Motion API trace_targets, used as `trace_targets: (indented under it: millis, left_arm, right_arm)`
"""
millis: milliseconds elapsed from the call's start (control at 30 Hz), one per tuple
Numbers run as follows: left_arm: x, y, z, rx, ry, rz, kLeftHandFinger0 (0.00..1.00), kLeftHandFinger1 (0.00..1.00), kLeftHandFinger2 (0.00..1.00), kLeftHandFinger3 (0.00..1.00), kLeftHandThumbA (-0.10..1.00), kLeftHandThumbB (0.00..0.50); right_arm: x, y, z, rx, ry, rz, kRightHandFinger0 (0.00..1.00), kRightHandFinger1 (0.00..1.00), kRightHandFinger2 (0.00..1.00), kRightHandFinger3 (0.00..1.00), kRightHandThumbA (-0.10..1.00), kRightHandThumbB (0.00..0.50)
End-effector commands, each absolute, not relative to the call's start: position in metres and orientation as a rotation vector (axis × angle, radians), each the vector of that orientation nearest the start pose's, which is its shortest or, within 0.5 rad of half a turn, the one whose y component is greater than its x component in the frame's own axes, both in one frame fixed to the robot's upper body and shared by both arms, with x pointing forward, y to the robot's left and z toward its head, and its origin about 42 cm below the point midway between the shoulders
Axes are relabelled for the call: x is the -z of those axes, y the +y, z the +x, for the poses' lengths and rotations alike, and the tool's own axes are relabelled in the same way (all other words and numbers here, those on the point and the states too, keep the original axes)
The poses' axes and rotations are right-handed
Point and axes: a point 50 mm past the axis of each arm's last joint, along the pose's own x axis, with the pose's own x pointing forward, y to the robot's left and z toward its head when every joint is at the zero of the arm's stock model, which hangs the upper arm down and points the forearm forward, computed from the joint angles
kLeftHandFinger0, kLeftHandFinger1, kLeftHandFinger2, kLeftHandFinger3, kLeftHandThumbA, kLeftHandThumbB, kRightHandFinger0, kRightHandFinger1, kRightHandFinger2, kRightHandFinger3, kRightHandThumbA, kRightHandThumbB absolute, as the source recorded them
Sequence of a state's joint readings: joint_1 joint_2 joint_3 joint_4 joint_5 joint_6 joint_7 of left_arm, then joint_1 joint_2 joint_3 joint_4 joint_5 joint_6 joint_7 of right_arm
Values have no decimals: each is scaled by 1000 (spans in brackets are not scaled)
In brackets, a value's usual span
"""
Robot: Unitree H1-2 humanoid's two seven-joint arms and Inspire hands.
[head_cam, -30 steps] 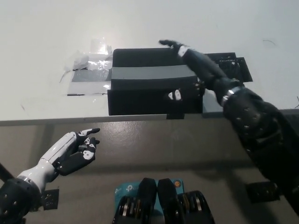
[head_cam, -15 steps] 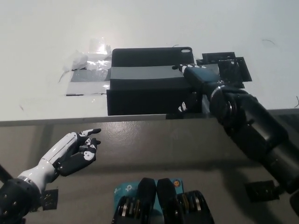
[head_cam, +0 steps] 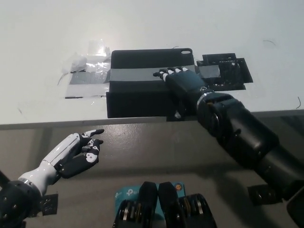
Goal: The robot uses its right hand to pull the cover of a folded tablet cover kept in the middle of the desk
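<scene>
While the white left hand (head_cam: 76,154) rests with fingers apart below the table (head_cam: 42,42) edge, the black right hand (head_cam: 183,81) hovers, fingers spread, gripping nothing, over the tablet cover (head_cam: 142,76). Its long axis runs left-right mid-table, so the pull probably runs leftward.

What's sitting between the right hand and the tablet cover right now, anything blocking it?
Nothing visible. The black right hand is still moving above the tablet cover, fingers spread over its grey middle band. Nothing lies between them. The tape patch sits off the cover's left edge. The white left hand rests below the desk edge.
</scene>
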State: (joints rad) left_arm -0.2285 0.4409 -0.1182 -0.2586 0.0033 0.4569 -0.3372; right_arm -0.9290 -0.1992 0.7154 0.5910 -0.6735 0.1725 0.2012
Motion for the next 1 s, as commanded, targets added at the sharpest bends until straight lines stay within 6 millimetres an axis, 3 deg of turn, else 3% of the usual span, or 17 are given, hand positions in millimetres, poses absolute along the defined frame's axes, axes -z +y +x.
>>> trace_targets:
  millis: [0,200,267,333,533,567,667,733,800,833,900,933,967]
  left_arm:
    - [-230,280,340,410,29,506,809,877,1000,1000,1000,37]
    - [-230,281,341,408,35,510,816,885,1000,1000,1000,39]
    - [-233,282,344,406,29,509,809,875,1000,1000,1000,53]
    - [-233,282,344,405,27,509,809,872,1000,1000,1000,56]
    - [-235,281,343,404,18,526,821,882,1000,1000,1000,17]
    - [-235,281,343,402,19,528,821,882,1000,1000,1000,28]
    - [-235,280,345,405,21,533,817,880,1000,1000,1000,40]
    - [-234,281,346,407,28,532,819,881,1000,1000,1000,47]
    - [-235,282,346,408,29,539,817,880,1000,1000,1000,52]
    - [-234,283,347,404,32,531,814,877,1000,1000,1000,69]
    - [-235,283,349,400,30,534,812,874,1000,1000,1000,73]
    - [-235,283,348,398,26,538,813,873,1000,1000,1000,62]
    - [-236,283,348,398,24,541,811,870,1000,1000,1000,54]
  right_arm:
    - [-234,-67,486,-623,-341,-1462,1000,1000,1000,1000,1000,500]
    - [-233,-80,486,-634,-313,-1497,1000,1000,1000,1000,1000,500]
    - [-235,-88,486,-643,-284,-1458,1000,1000,1000,1000,1000,469]
    - [-234,-91,486,-652,-253,-1442,1000,1000,1000,1000,1000,473]
    - [-217,-99,487,-649,-168,-1353,1000,1000,996,1000,1000,447]
    - [-216,-97,485,-643,-169,-1330,1000,1000,916,1000,1000,423]
    - [-215,-93,483,-646,-173,-1302,1000,981,883,1000,1000,378]
    - [-213,-85,477,-644,-176,-1203,1000,990,870,879,1000,362]
    - [-212,-82,474,-639,-177,-1160,958,958,833,825,1000,362]
    - [-210,-78,471,-636,-174,-1125,867,879,783,756,1000,364]
    - [-210,-75,469,-641,-157,-1094,768,803,745,740,1000,361]
    - [-209,-71,464,-645,-140,-1077,600,660,678,708,1000,379]
    - [-208,-70,462,-645,-141,-1076,529,603,642,676,1000,370]
